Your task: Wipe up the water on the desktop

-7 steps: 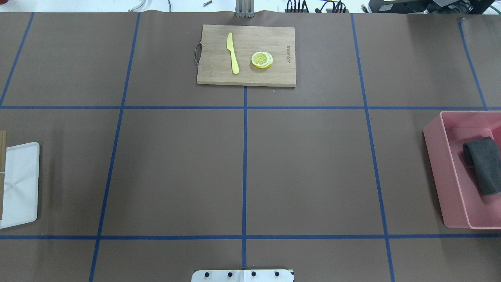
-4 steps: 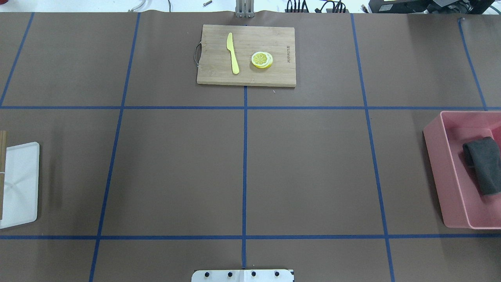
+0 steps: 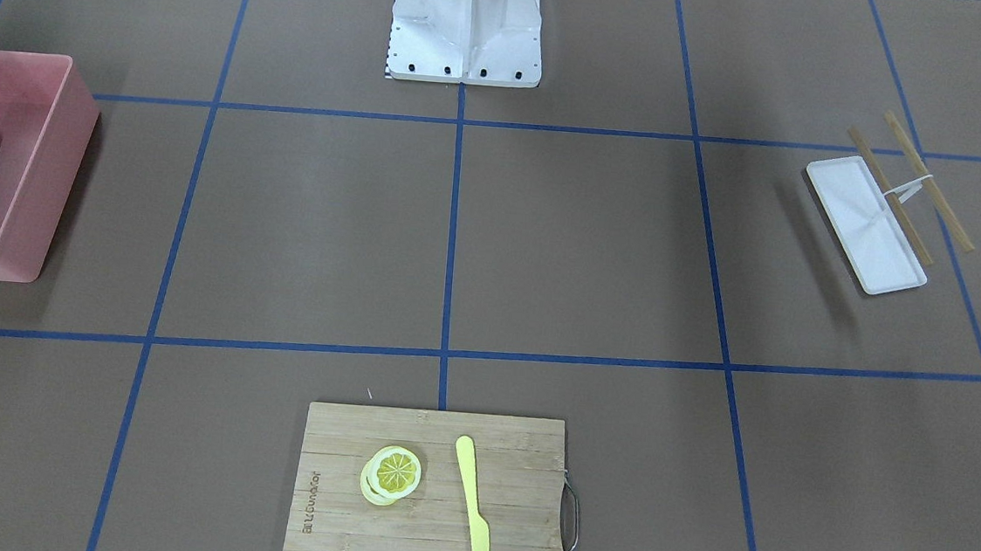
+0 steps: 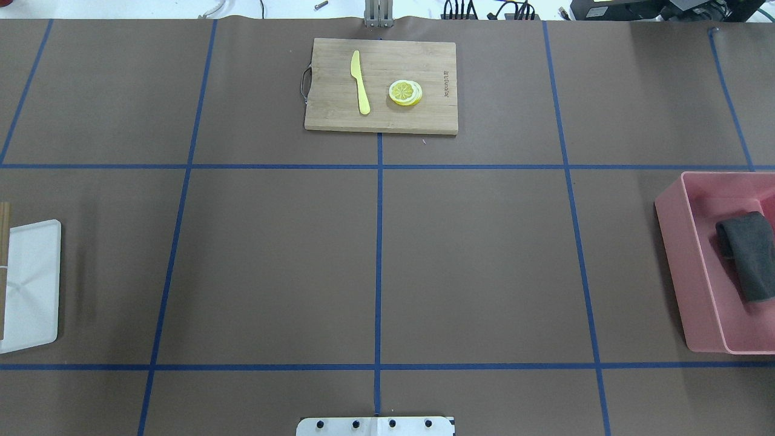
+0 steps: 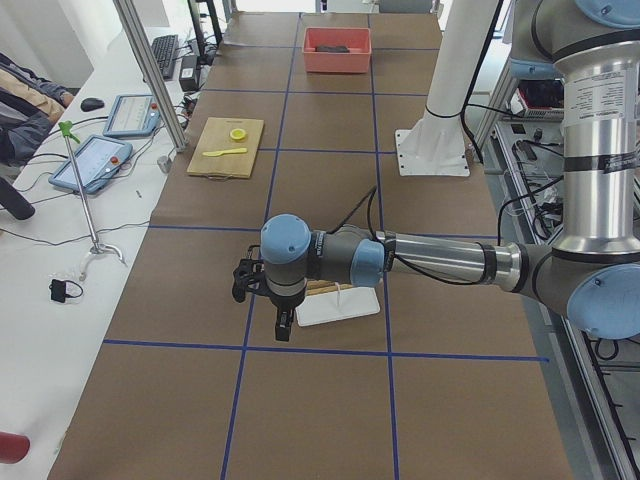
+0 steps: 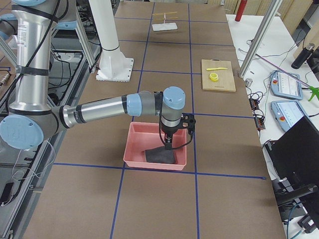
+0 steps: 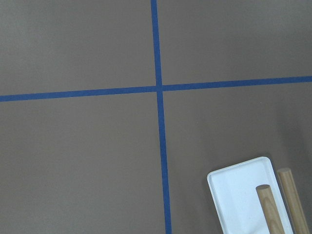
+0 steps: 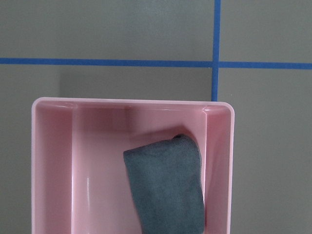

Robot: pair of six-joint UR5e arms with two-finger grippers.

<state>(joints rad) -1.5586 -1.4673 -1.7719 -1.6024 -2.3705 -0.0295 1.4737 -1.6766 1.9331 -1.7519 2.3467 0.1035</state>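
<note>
The brown desktop (image 4: 484,260) with blue tape lines shows no water that I can make out. A folded grey cloth (image 4: 748,254) lies in a pink bin (image 4: 672,242) at the right edge. It also shows in the right wrist view (image 8: 165,187). My right gripper (image 6: 168,145) hangs over the bin just above the cloth, and I cannot tell if it is open or shut. My left gripper (image 5: 283,328) hangs over the desktop beside a white tray (image 5: 335,308), and I cannot tell its state either. Neither wrist view shows fingers.
The white tray (image 4: 30,284) with wooden rods (image 3: 909,181) lies at the left edge. A bamboo cutting board (image 4: 381,121) with a yellow knife (image 4: 360,82) and lemon slices (image 4: 405,92) sits at the far middle. The robot's white base (image 3: 467,20) stands at the near edge.
</note>
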